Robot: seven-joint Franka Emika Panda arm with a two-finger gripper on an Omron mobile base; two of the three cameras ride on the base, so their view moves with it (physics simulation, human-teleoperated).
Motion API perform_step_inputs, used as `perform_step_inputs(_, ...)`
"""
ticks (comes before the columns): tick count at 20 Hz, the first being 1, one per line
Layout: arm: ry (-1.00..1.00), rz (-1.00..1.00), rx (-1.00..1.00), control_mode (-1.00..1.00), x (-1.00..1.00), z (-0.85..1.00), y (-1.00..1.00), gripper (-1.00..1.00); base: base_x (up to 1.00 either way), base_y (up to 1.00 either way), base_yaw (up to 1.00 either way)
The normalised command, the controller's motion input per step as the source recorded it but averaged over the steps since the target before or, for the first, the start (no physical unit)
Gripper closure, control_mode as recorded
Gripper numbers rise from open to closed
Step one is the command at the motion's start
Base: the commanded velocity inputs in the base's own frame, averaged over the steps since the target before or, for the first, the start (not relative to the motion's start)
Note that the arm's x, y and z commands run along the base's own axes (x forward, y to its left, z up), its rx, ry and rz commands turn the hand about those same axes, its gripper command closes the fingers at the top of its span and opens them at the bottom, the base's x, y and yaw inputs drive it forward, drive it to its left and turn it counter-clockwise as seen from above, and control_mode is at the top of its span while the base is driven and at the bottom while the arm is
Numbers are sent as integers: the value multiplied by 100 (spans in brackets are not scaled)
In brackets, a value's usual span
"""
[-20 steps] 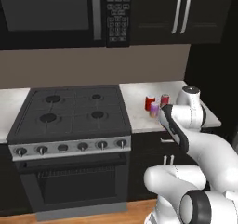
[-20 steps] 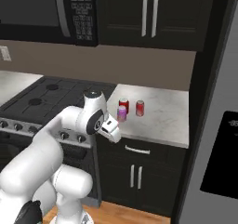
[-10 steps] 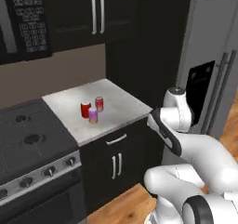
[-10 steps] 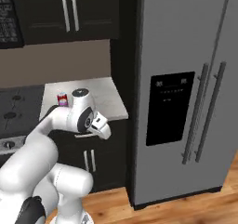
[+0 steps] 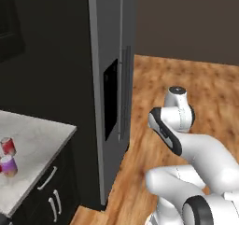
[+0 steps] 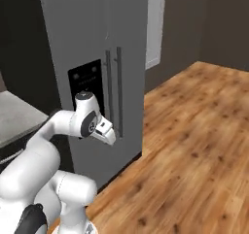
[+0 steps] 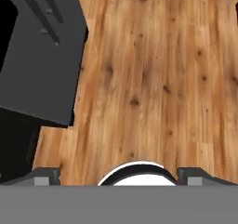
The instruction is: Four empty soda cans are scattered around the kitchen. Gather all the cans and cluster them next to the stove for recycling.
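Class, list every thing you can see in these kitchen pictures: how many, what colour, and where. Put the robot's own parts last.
Soda cans: three, two red and one purple-pink, close together at the left end of the counter.
Counter: one, pale grey stone, lower left of the left base view.
Cabinet: one, dark, with silver handles, under the counter.
Fridge: one, grey, two doors, with a black dispenser panel; right of the counter.
Floor: wood, orange-brown, in front of the fridge.
Arm: one, white with dark joints, folded in front of the fridge.
Hand: one, white, low near the fridge doors, pointing at the floor; empty.
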Motion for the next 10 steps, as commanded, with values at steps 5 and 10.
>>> perform_step_inputs(5, 0, 0, 0, 100, 0, 0, 0, -100, 7, -2, -81)
perform_step_inputs(10, 0, 0, 0, 100, 0, 0, 0, -100, 64, -7, -13)
